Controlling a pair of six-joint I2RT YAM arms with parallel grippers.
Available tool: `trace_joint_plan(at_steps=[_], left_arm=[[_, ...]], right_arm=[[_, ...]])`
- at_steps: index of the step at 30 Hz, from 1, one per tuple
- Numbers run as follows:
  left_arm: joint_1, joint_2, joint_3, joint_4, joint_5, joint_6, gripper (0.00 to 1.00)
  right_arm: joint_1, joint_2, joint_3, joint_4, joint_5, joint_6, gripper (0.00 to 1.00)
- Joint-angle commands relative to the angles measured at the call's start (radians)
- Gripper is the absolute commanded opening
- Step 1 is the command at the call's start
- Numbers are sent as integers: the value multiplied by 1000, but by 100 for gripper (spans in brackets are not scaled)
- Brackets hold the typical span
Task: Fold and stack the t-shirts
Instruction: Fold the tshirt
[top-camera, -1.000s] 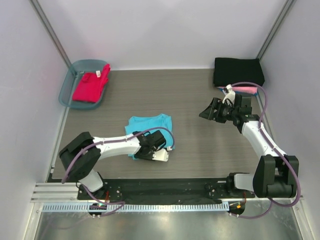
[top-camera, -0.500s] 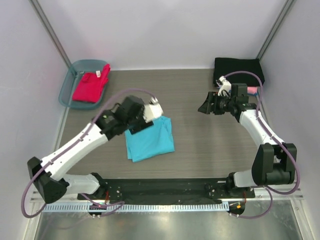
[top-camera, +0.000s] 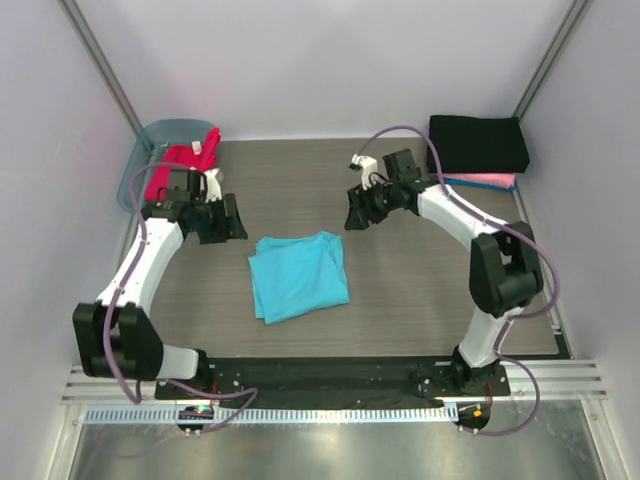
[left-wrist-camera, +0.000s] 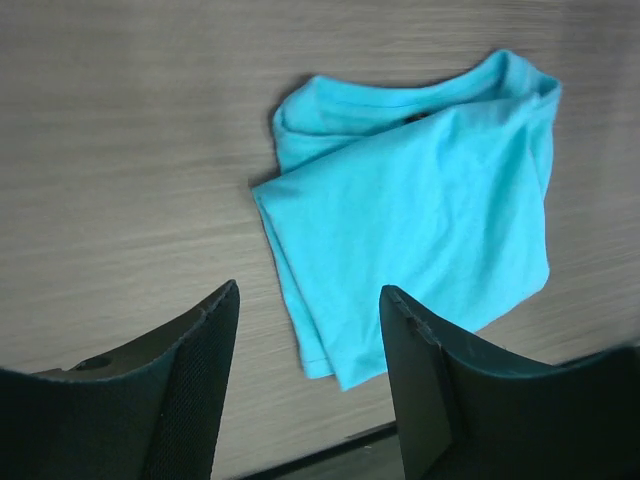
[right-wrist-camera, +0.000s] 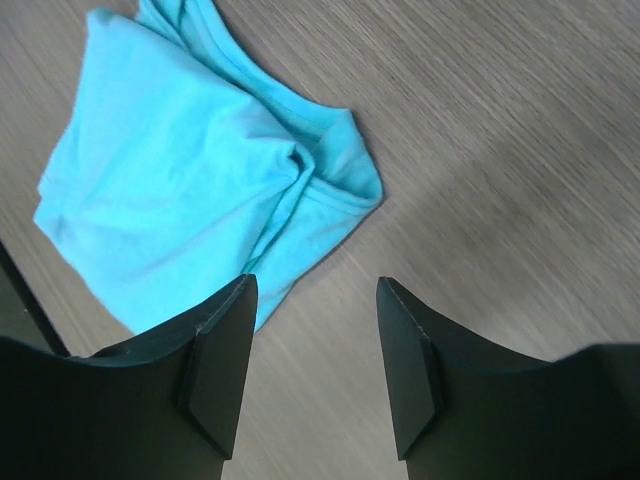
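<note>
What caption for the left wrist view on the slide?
Left gripper, jaws open and empty, looks down on the roughly folded turquoise t-shirt lying on the wood-grain table.

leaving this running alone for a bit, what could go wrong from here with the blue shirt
1. The blue shirt is folded loosely, its collar end bunched; a pinch on one layer could pull it open.
2. The left gripper and right gripper hang open on either side; reaching in together, they might collide.
</note>
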Motion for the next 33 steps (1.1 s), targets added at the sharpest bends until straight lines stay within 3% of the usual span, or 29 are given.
trace_joint_plan(at_steps=[1, 10, 29, 33], left_arm=[[94, 91, -53, 87, 233, -243, 59], [95, 212, -83, 184, 190, -215, 59], [95, 385, -56, 218, 194, -160, 57], [95, 399, -64, 207, 213, -158, 53]], right_arm=[[2, 93, 111, -31, -30, -66, 56], [31, 311, 304, -65, -97, -123, 57], [111, 417, 405, -77, -228, -152, 61], [123, 434, 414, -88, -228, -162, 62]])
